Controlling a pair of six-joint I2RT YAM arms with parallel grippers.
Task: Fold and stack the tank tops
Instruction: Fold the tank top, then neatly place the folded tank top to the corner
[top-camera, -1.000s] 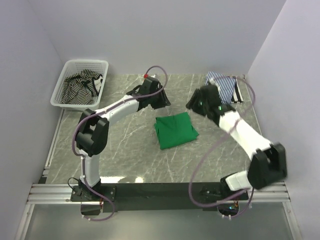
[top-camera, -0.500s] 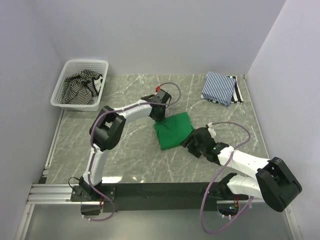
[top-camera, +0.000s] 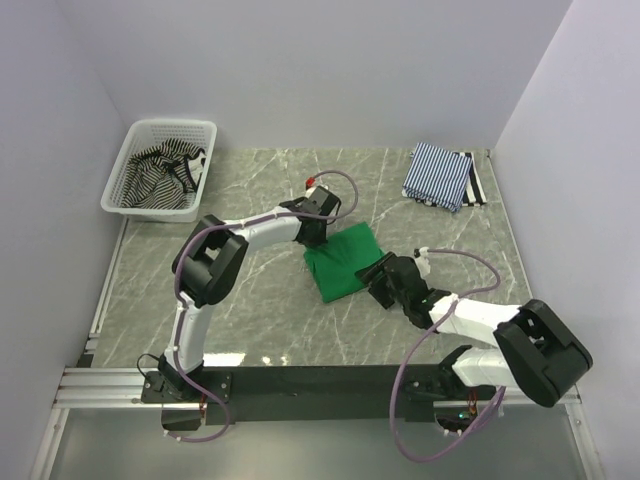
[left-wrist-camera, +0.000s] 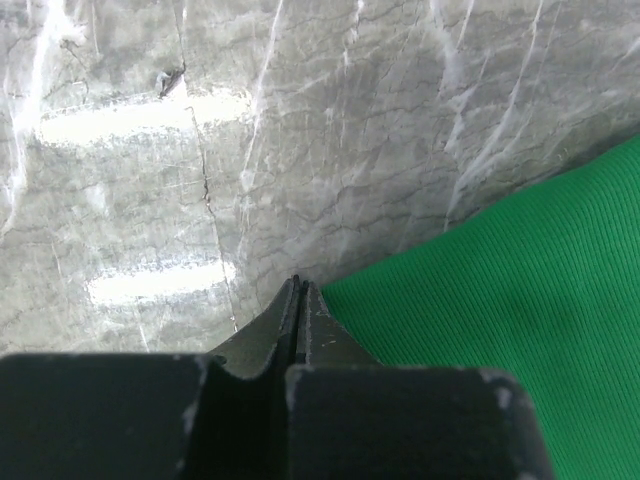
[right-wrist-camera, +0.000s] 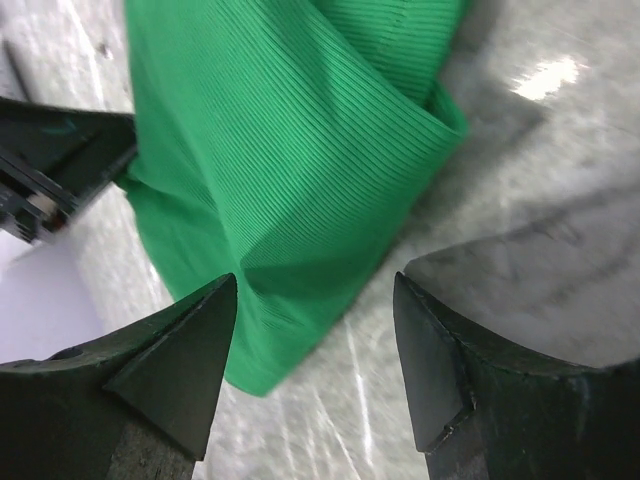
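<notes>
nearest the bases, the right gripper (right-wrist-camera: 312, 292) stands open low over the table (top-camera: 260, 300), its two fingers spread either side of the near right edge of the green top (top-camera: 345, 262), which lies folded mid-table with that edge humped up. at the top's far left corner the left gripper (left-wrist-camera: 299, 287) is clenched, tips pressed together right against the cloth; whether any cloth is pinched, i cannot tell. farther back on the right lies the folded blue-striped top (top-camera: 435, 170). in the far left corner, the basket (top-camera: 128, 150) holds the crumpled black-and-white striped top (top-camera: 160, 178).
</notes>
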